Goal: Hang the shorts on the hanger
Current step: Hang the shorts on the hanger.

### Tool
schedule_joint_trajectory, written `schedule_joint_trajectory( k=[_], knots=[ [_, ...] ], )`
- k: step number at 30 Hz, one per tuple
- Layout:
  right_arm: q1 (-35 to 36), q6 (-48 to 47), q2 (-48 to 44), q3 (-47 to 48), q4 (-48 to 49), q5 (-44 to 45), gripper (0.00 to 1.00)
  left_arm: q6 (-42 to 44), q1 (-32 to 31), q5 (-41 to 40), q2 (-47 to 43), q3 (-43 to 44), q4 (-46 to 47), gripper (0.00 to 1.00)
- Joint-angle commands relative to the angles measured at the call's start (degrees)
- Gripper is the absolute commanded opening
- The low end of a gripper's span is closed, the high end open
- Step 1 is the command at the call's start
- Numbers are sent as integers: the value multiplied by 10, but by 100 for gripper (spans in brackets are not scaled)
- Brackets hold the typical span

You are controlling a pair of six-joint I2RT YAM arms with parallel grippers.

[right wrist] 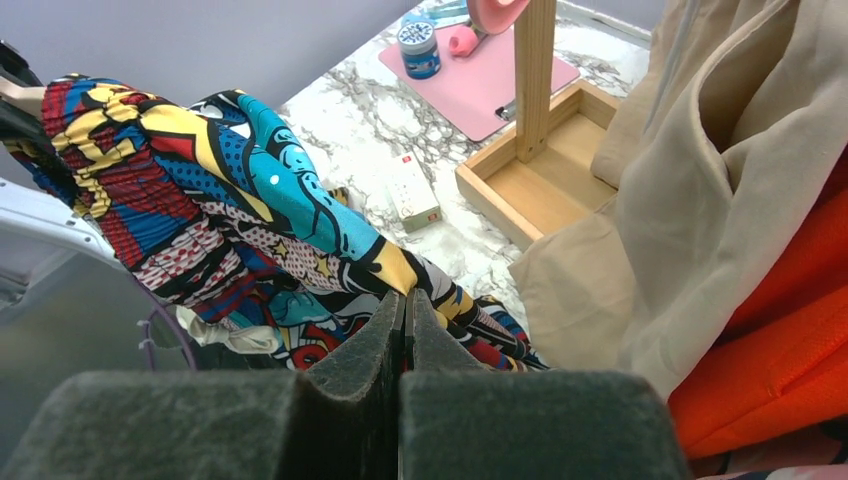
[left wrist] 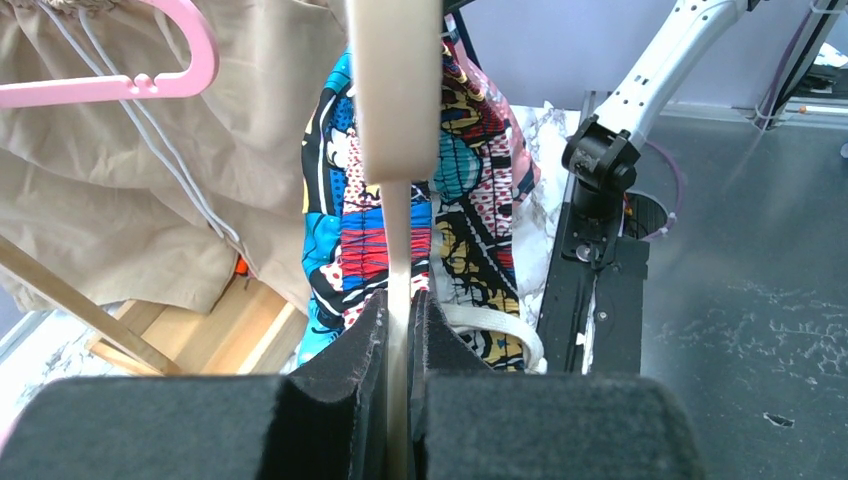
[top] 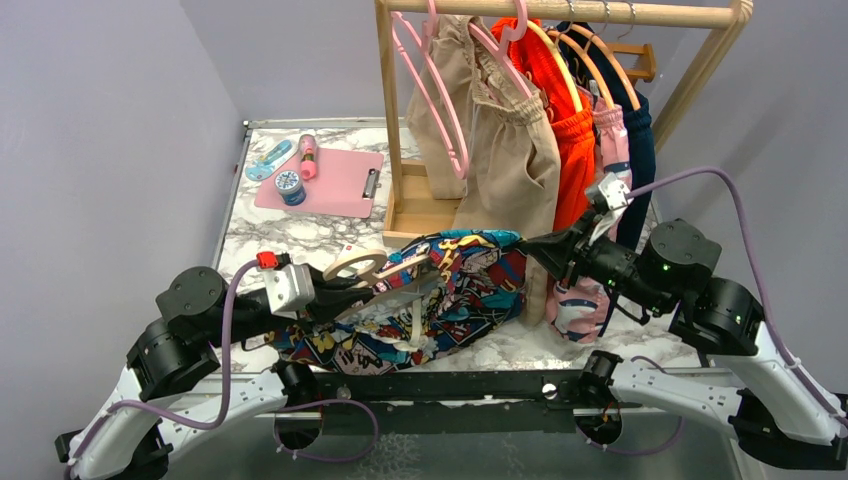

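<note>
To steady the hanger (left wrist: 395, 90) above the table (top: 300, 235), clamps its cream bar in the left gripper (left wrist: 398, 305) and pinches an edge of the shorts (top: 470, 285), draped over it, in the closed right gripper (right wrist: 405, 300), probably to tug them straight.

Cloth, matt and soft-creased: shorts (right wrist: 230, 190), printed all over. Plastic, smooth with a slight sheen: hanger (left wrist: 392, 90); clipboard (top: 320, 180), with metal clip (top: 372, 184). Wood, pale and bare: rack (top: 389, 110); counter (top: 300, 235) marble-patterned, glossy.
</note>
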Motion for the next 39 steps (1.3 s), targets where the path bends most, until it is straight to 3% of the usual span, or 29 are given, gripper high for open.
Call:
schedule_joint_trajectory(
  k=[1, 10, 14, 17, 20, 23, 26, 34, 39],
  knots=[
    [-2, 13, -12, -1, -12, 47, 1, 5, -1, -22, -23, -5, 38, 0],
    [-2, 77, -14, -12, -49, 142, 1, -6, 0, -16, -28, -3, 39, 0],
    [-2, 85, -12, -13, -52, 130, 1, -6, -1, -16, -27, -1, 39, 0],
    [-2, 50, -32, -24, -6, 46, 3, -6, -1, -24, -29, -4, 40, 0],
    [-2, 21, -35, -18, 24, -47, 36, -5, -1, -29, -29, -10, 43, 0],
    [-2, -20, -19, 13, 34, -108, 50, -2, -1, -17, -20, -16, 43, 0],
    [-2, -67, 9, 58, 41, -154, 53, -3, -1, 33, 2, -19, 40, 0],
    [-2, -138, 161, 155, 11, -425, 59, -2, -1, 144, 100, 8, 37, 0],
    [-2, -146, 194, 149, 33, -469, 63, 22, -1, 153, 142, 33, 39, 0]
  ],
)
